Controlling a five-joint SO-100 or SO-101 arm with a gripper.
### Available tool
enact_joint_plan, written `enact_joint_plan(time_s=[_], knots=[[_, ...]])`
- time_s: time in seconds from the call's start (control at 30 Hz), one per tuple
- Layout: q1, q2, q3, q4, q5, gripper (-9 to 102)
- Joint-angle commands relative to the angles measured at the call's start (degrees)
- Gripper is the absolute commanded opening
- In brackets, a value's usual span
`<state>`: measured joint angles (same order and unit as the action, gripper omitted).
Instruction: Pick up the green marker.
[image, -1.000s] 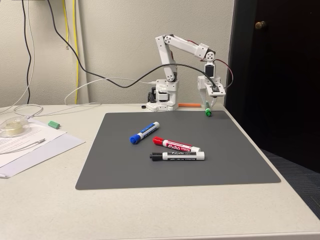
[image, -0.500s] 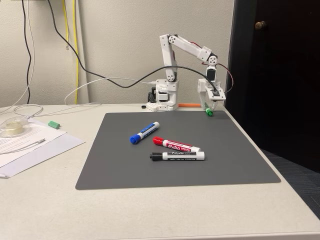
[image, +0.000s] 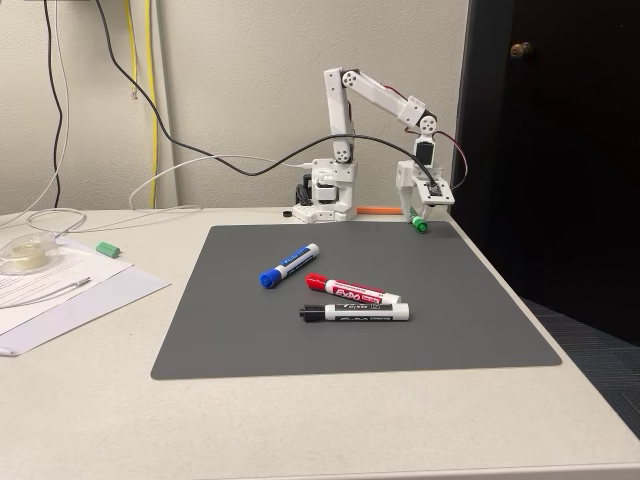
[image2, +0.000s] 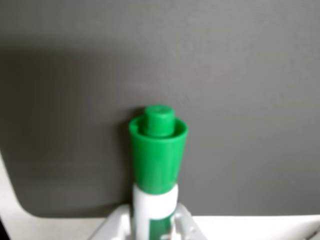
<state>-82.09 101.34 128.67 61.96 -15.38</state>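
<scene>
Room light: even and soft in the fixed view, from overhead; no hard glare on the grey mat (image: 400, 330).
Shadows: short, faint ones under the markers; the doorway (image: 550, 150) at 3 o'clock sits in deep dark.
Sharpness: fixed view crisp across the table (image: 100, 420).
Wrist view: dimmer, soft all over; the green marker (image2: 157, 155) is blurred, a broad vague shadow spreading toward 9 o'clock.
Distortion: none noticeable at the edges.
</scene>
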Motion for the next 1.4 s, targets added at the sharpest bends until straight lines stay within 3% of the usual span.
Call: enact_joint_plan(time_s=[0.0, 0.2, 0.8, 1.37], knots=[[-0.4, -0.1, -1.3, -0.6, -0.3, 12], [-0.4, -0.5, -1.3, -1.0, -0.4, 4], [0.0, 0.4, -1.4, -1.1, -0.4, 3], [6.5, 15.3, -9.2, 12.8, -3.4, 3]])
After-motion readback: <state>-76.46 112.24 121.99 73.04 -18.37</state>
